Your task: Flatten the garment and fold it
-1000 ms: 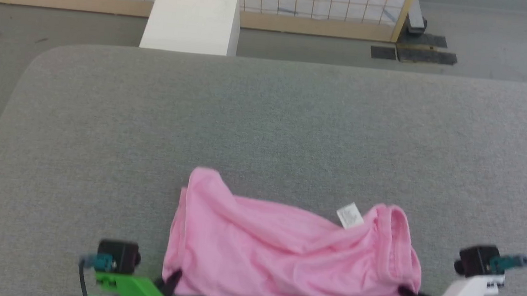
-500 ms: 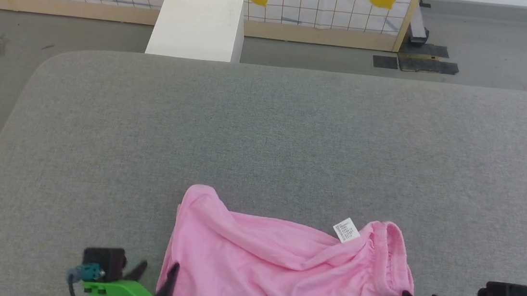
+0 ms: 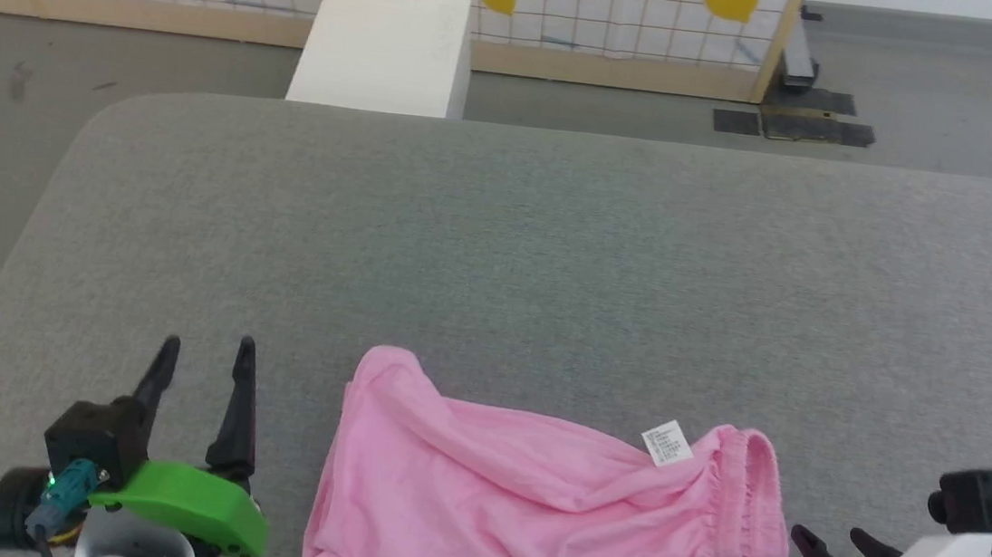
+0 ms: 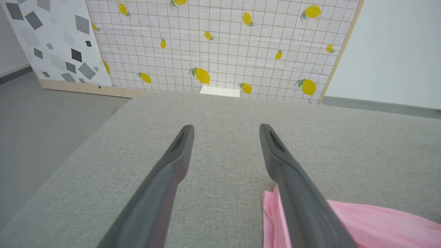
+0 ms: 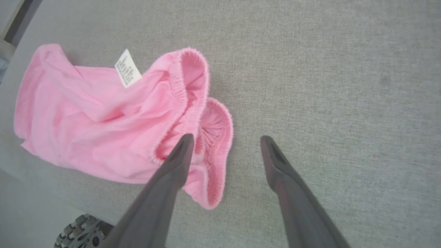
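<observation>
Two open: L gripper (image 3: pixel 208 344), R gripper (image 3: pixel 829 533), flanking rumpled garment (image 3: pixel 529 500).

Thin matt cloth garment (image 3: pixel 546 511)

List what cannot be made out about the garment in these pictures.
Label print: too small to read, head and right wrist views.
Garment near edge: partly cut off by the head view's bottom edge.
Right gripper touching the cloth or not: its finger covers the spot, right wrist view.

Left pincer (image 3: pixel 209 342) released garment (image 3: pixel 529 500), swung aside; right pincer (image 3: pixel 828 532) opened, seemingly just clear
</observation>
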### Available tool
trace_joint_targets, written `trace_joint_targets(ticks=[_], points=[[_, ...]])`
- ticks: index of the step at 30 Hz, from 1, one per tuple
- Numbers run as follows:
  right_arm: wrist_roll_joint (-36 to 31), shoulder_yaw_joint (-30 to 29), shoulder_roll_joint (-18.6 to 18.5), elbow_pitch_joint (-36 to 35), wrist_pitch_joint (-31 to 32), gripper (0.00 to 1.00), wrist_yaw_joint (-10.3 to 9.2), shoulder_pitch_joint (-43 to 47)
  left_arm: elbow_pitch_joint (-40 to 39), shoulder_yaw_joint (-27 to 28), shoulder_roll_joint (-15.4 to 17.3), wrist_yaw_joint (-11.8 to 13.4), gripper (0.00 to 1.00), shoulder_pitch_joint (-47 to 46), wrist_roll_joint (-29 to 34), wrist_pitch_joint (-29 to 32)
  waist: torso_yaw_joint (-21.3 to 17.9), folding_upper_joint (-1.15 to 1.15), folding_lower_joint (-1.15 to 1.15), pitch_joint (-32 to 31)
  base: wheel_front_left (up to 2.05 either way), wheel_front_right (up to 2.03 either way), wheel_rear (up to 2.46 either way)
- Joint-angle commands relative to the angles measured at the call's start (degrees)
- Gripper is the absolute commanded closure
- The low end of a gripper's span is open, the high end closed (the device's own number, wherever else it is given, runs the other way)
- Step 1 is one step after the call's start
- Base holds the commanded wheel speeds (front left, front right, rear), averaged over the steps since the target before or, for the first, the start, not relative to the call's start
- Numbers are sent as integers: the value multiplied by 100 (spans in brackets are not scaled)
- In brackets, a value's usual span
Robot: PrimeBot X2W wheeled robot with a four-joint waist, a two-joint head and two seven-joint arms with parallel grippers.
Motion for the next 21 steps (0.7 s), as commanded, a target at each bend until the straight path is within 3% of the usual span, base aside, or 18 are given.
trace_joint_targets(ticks=[1, 11, 18, 19, 20, 21], points=[[46, 15, -38, 39, 105, 0, -8, -146, -45, 24, 55, 48, 0, -109, 86, -63, 124, 38, 0, 72, 0, 0, 0], [230, 320, -276, 736, 648, 0, -8, -797, -532, 13, 35, 116, 0, -279, 384, -249, 575, 38, 0, 497, 0, 0, 0], [473, 689, -190, 1398, 859, 0, -8, -730, -616, -66, -43, 126, 0, -141, 380, -281, 652, 38, 0, 614, 0, 0, 0], [498, 725, -186, 1478, 864, 23, -8, -716, -604, -68, -49, 125, 0, -132, 373, -283, 657, 38, 0, 614, 0, 0, 0], [548, 770, -161, 1565, 868, 62, -8, -700, -586, -70, -56, 120, 0, -129, 365, -287, 660, 38, 0, 609, 0, 0, 0], [599, 814, -138, 1630, 874, 93, -8, -693, -565, -71, -60, 114, 0, -127, 360, -291, 656, 38, 0, 601, 0, 0, 0]])
